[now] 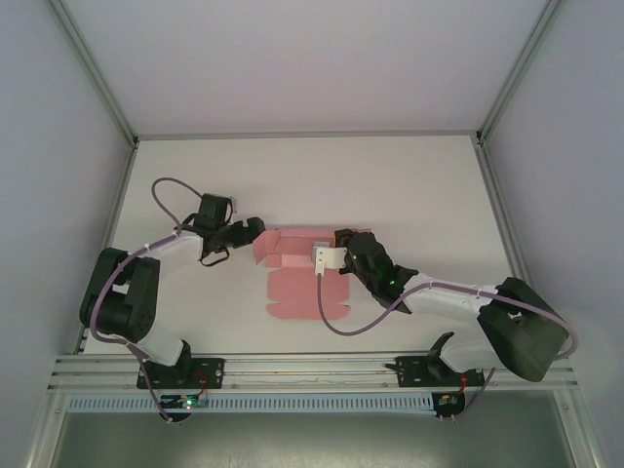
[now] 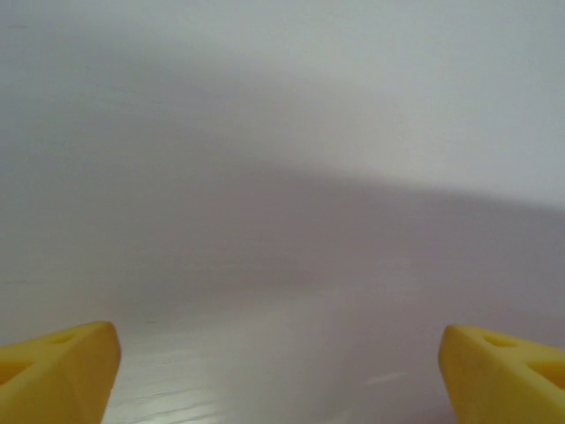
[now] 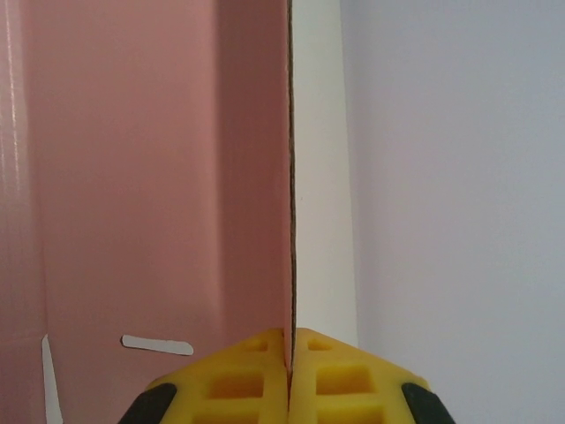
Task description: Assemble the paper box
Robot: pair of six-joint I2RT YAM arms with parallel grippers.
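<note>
Left gripper (image 1: 252, 231) first: we see its jaws standing wide apart w/ nothing btw them. On the left wrist cam the yellow fingertips (image 2: 62, 367) sit at the two bottom corners, bare table (image 2: 282, 221) beyond, no card in the gap. From the top cam it sits just beside the left end of the paper box (image 1: 297, 288), tips aimed rightward at the card. We can't tell its height above the table from that angle, so touching vs. just clear is unsure.

Mid scene: the paper box lies at table centre, btw the two arms, part-folded. Its far half has walls raised into a shallow trough whose long axis runs left-right. Its near half is flat sheet reaching back toward the arm bases.

Right side: the right gripper (image 1: 338, 255) is clamped on the trough's far long wall and holds it upright. The right wrist cam agrees: both pads pressed together on the thin card edge, pink face on one side, white back on the other.

Our read of the next move: it turns on the trough's left end. That end lies directly right of the left gripper, in line w/ the trough's long axis, and the left arm is clearly the nearer one. The right arm is busy anchoring the far long wall. So the approach should run along that axis, w/ care not to shove the light card out of the right-hand pinch.
</note>
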